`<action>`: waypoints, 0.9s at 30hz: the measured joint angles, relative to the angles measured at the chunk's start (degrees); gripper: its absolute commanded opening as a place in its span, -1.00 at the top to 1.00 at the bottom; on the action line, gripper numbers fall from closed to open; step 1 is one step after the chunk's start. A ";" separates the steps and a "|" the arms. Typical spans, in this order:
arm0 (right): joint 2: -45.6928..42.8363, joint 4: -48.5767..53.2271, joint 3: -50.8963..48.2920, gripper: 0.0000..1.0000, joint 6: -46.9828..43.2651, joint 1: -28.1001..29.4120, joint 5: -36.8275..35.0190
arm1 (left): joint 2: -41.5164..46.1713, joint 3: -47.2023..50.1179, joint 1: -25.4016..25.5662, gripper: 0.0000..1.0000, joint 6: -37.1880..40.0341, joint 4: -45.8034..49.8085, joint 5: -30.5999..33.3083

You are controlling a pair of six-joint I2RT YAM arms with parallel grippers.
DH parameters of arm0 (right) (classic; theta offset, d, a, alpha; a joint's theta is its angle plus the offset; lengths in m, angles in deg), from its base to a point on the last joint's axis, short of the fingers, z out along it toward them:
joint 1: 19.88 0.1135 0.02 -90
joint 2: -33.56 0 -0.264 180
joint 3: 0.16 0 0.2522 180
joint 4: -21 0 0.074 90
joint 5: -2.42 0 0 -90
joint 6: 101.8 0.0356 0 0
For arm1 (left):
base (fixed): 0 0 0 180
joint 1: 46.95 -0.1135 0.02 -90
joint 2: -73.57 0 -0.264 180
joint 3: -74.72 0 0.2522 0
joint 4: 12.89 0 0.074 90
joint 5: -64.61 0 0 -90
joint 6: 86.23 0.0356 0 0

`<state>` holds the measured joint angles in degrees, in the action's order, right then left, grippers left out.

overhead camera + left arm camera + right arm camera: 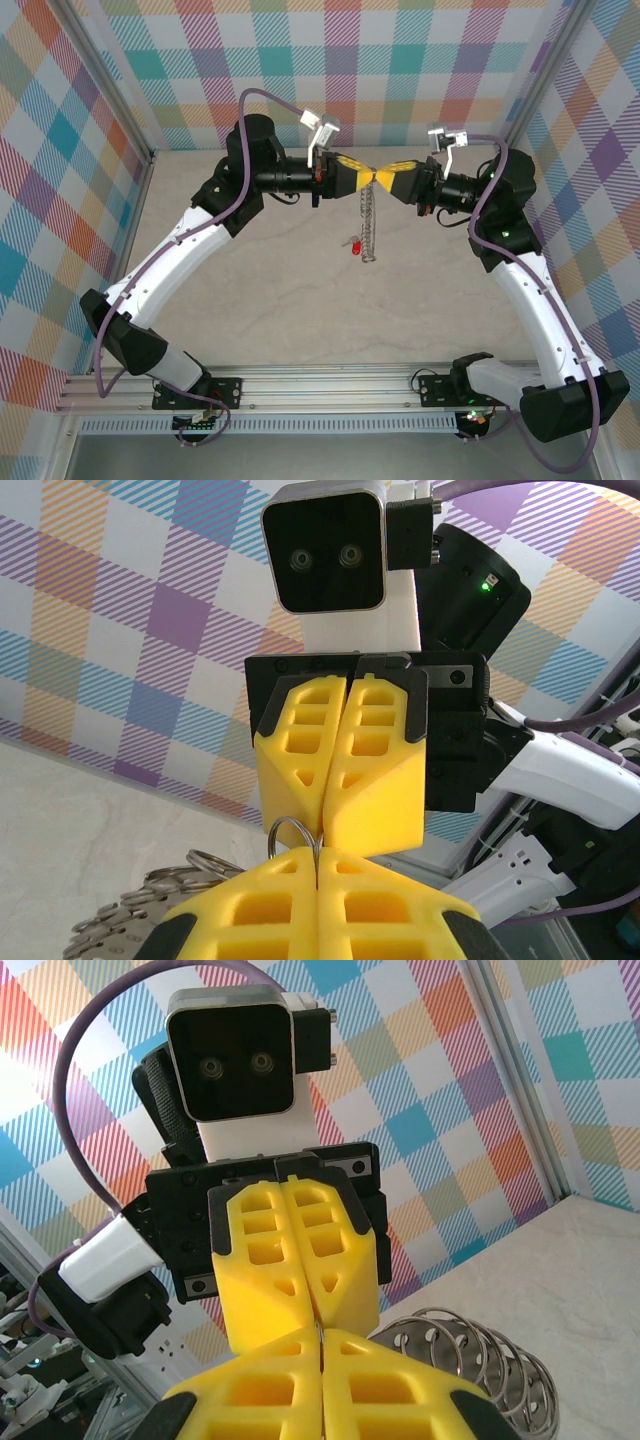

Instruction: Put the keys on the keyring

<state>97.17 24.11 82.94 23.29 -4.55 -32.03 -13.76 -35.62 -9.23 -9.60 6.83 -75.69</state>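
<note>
Plaid walls [400, 60] round a pale table [250, 300]. Above it the L gripper [366, 177] & R gripper [384, 179] meet tip to tip, the L holding the keyring [370, 225] & the R just closing on it, prob. to take it over. The ring's chain dangles below, w/ the red-tagged key [355, 246] just beside it; can't tell if it's on.

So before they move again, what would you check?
1. Jaws of the left gripper shut: ok.
2. Jaws of the right gripper closing, tip to tip with the left: ok.
3. Thin wire loop pinched in the left jaws: ok.
4. The keyring hangs from where the tips meet: ok.
5. The key with its red tag sits beside the hanging keyring; threaded on it: cannot tell.
6. Keyring pinched in the right jaws yet: cannot tell.
</note>
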 measured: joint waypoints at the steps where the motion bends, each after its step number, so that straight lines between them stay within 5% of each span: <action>1: 0.00 0.02 0.00 0.85 0.00 -0.04 0.22 | -0.07 -0.02 0.00 1.00 -0.02 0.00 -0.20; 12: 0.37 0.68 0.22 1.00 -1.31 -0.42 2.03 | -0.44 -0.33 -0.04 1.00 -0.04 0.20 -1.11; 16: 0.33 -0.04 -0.11 1.00 -1.27 -0.39 0.85 | -0.48 -0.44 -0.02 0.16 -0.46 -0.28 0.57; 20: 0.13 -0.87 -2.14 1.00 -0.85 -0.35 -1.97 | -0.20 0.15 -0.04 -0.38 -2.05 -2.16 4.39; 27: -0.37 -7.52 -5.75 1.00 2.73 -0.35 -8.11 | 3.96 7.32 -0.04 -0.56 -7.17 -7.76 13.18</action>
<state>96.80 16.59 77.19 26.03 -4.90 -40.14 -9.81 -28.29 -9.28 -16.77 -0.93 -62.51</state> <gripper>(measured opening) 0.050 0.776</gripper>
